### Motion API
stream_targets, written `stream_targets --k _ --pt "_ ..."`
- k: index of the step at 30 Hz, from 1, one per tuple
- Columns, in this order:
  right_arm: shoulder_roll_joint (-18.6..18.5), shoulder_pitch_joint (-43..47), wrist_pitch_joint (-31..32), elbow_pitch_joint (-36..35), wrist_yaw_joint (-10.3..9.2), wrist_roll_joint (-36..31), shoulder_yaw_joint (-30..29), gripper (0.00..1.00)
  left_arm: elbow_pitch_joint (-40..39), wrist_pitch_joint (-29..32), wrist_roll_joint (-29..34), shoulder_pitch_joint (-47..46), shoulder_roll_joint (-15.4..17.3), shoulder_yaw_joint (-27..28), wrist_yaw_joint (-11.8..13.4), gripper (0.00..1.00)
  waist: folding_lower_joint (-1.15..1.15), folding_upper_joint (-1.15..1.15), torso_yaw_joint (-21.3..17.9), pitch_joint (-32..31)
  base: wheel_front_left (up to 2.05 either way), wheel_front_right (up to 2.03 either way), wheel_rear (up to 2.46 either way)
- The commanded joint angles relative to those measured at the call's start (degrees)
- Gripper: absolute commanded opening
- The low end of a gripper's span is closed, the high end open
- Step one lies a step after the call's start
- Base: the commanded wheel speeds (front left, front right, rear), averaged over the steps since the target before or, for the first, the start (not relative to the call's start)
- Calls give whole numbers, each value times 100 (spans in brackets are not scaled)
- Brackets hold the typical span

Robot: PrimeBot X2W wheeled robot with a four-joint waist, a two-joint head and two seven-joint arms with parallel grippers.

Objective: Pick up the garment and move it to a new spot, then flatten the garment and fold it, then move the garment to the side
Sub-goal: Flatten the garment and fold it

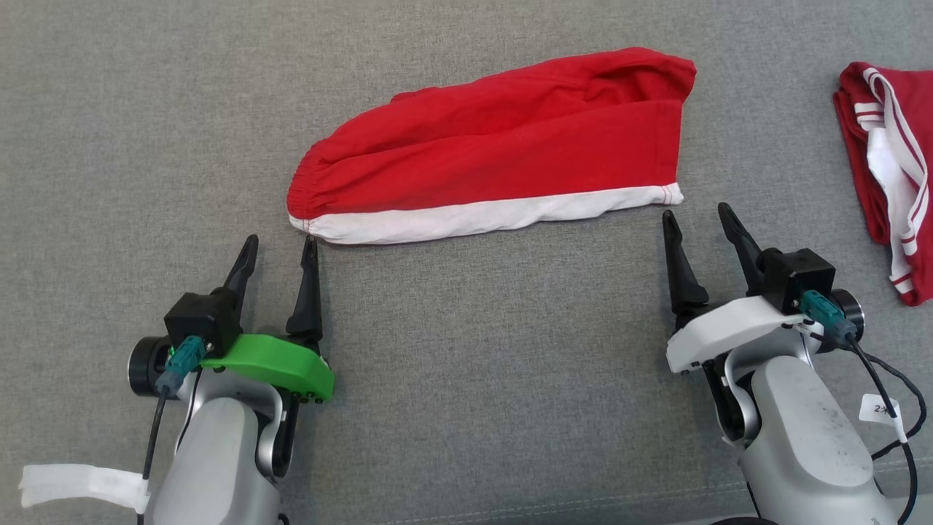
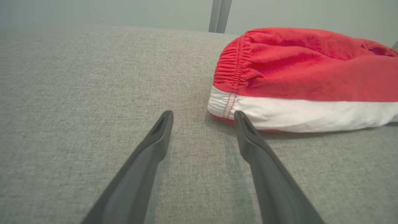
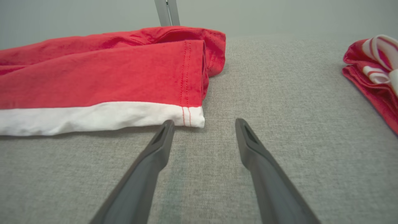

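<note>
A red garment [image 1: 496, 153] with a white band along its near edge is lying stretched across the middle of a grey fabric counter [image 1: 466, 350]. The left gripper [image 1: 281, 242] is hovering wide open, empty, just beside the gathered left corner. The right gripper [image 1: 695, 213] is hovering equally wide, empty, beside the right corner. A striped garment [image 1: 885, 168] is lying well apart, far right.

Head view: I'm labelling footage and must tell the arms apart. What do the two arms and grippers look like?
Both have pale grey forearms, two long dark tapered fingers and a teal plug with a black cable. The left gripper wears a green plastic cover; the right gripper a white cover and a white paper cable tag.
</note>
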Motion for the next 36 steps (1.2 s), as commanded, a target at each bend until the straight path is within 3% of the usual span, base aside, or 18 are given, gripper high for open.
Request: stream_targets --k 1,17,18,20,34,36 --pt "-9 -84 -16 16 -10 59 18 100 22 -15 -19 -138 20 -12 -27 100 0 0 -8 81 0 0 0" --pt "-8 -295 -16 87 -10 127 168 100 114 -15 78 -446 20 -85 -193 100 0 0 -115 281 0 0 0" --pt "-8 -292 -16 89 -9 123 172 100 99 -15 83 -429 20 -98 -196 63 0 0 -113 276 0 0 0" --pt "-8 -287 -16 98 -9 117 189 100 60 -15 99 -393 20 -124 -208 0 0 0 -106 260 0 0 0" --pt "-10 -295 -16 87 -10 162 334 100 -49 -15 102 -255 20 -116 -243 0 0 0 -9 222 0 0 0" --pt "-10 -333 -16 159 -9 175 388 84 -54 -15 103 -266 20 -120 -247 0 0 0 -2 231 0 0 0"
